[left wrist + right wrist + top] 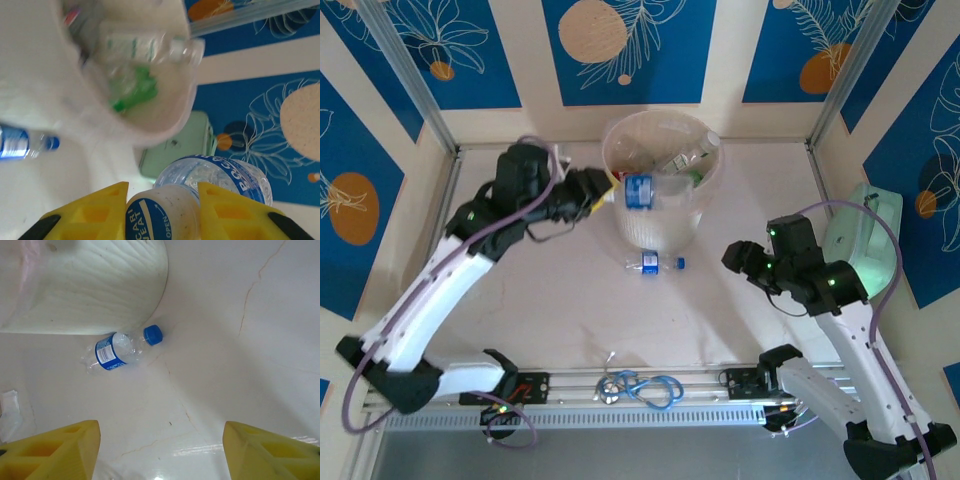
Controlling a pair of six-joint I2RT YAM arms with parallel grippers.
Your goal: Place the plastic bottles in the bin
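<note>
At the rim of the ribbed cream-white bin (pixel 665 228), left gripper (pixel 162 212) fingers clamp a clear dimpled blue-label bottle (pixel 215 175), not yet dropped. Several bottles (pixel 685 158) lie inside. One crumpled clear bottle with blue cap (pixel 122 350) lies on the glossy tabletop (pixel 240 365) beside the bin. Right gripper (pixel 160 450) fingers are apart and empty.

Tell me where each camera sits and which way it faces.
Top external: above and behind, looking down on both arms, the table and the bin.
Left wrist: on the left arm, facing the bin's mouth; left gripper clamps a blue-label bottle.
Right wrist: looking down at the table; right gripper open.
Shared: both wrist views catch the loose blue-capped bottle beside the bin.
</note>
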